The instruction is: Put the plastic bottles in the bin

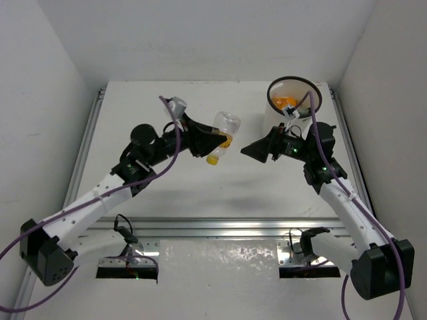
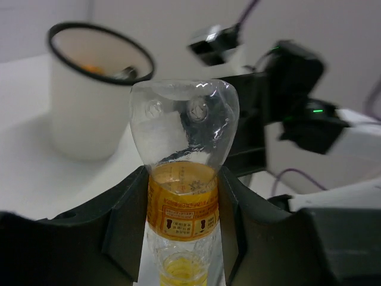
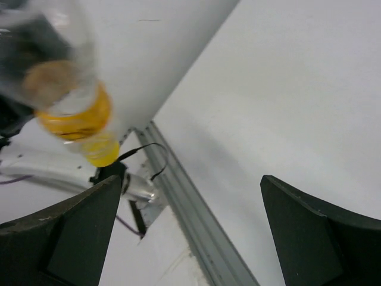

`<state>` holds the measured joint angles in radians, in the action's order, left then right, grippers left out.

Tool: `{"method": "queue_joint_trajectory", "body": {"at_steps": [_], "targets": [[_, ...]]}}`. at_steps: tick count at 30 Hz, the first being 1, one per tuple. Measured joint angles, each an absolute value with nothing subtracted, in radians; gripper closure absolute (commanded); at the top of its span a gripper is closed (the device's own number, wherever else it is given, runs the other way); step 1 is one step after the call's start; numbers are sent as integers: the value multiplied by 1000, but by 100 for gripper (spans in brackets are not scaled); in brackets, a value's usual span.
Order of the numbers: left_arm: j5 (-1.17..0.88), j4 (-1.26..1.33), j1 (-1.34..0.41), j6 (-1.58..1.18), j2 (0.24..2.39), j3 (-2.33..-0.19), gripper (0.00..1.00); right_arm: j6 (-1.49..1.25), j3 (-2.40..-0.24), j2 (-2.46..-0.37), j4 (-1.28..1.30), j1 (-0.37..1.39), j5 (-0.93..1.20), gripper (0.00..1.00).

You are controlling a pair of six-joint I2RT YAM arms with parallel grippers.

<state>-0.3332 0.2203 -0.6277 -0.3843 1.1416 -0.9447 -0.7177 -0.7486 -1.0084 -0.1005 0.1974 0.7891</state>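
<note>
My left gripper (image 1: 215, 141) (image 2: 183, 199) is shut on a clear plastic bottle (image 1: 223, 135) (image 2: 181, 196) with an orange label and a yellow cap, held above the middle of the table with its cap pointing toward the near edge. The same bottle (image 3: 74, 113) shows blurred at the upper left of the right wrist view. My right gripper (image 1: 248, 152) (image 3: 189, 182) faces it from the right, open and empty. The white bin (image 1: 275, 119) (image 2: 89, 125) with a black rim stands at the far right corner, behind the right arm. Something orange (image 1: 285, 102) lies inside it.
White walls (image 1: 60, 80) enclose the table on three sides. A metal rail (image 1: 220, 227) runs across the near edge in front of both arm bases. The right arm (image 2: 292, 101) reaches in front of the bin toward the held bottle.
</note>
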Motion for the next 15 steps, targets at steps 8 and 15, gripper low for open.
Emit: {"method": "queue_joint_trajectory", "body": {"at_steps": [8, 15], "targets": [[-553, 378, -628, -535, 1063, -882, 100, -890, -727, -1014, -473, 262, 955, 1], [-677, 439, -628, -620, 1102, -881, 100, -941, -824, -1030, -554, 294, 984, 16]]}}
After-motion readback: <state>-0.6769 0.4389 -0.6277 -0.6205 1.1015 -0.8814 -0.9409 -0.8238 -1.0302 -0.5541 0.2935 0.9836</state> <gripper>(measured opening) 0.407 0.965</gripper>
